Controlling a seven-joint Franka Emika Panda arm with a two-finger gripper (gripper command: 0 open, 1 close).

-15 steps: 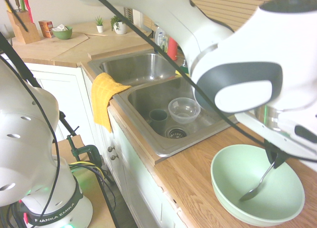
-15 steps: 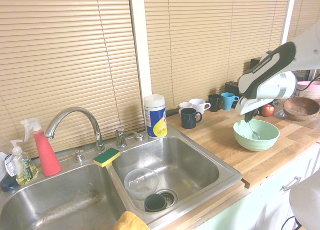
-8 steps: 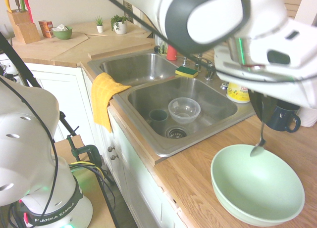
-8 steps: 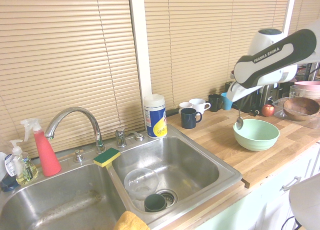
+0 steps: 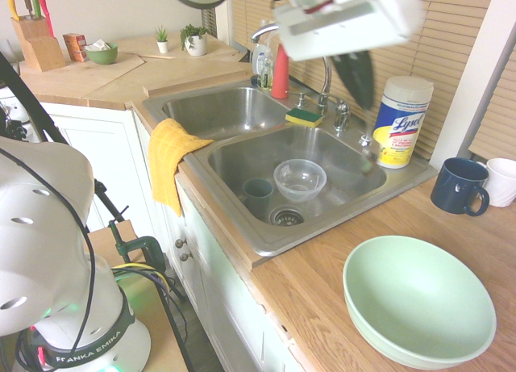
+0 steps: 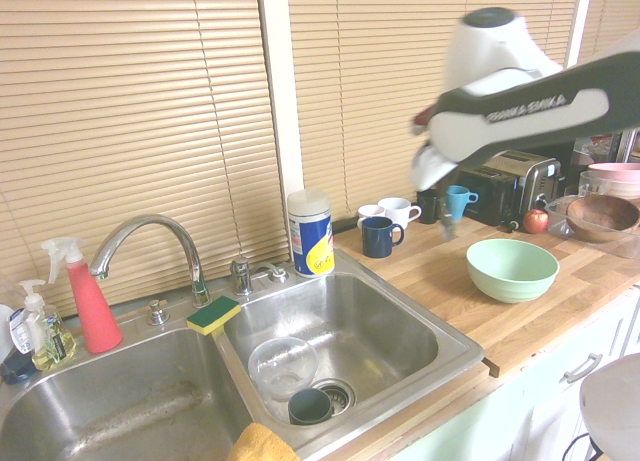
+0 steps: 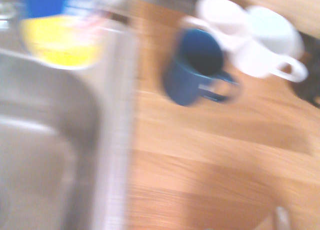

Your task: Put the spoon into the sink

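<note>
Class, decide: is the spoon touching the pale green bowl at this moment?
Apart. In the second exterior view the blurred spoon hangs from the tool above the counter, with bare wood between it and the green bowl.

Brushed stainless-steel sink (image 5: 242, 114), matt grey with dull reflections. Butcher-block wooden counter (image 5: 322, 283), smooth, satin finish. Pale green bowl (image 5: 419, 299), smooth and semi-glossy. Clear plastic bowl (image 5: 300, 178) in the basin. Yellow cloth (image 5: 168, 162), soft weave. Dark blue glazed mug (image 5: 456, 186), glossy.
</note>
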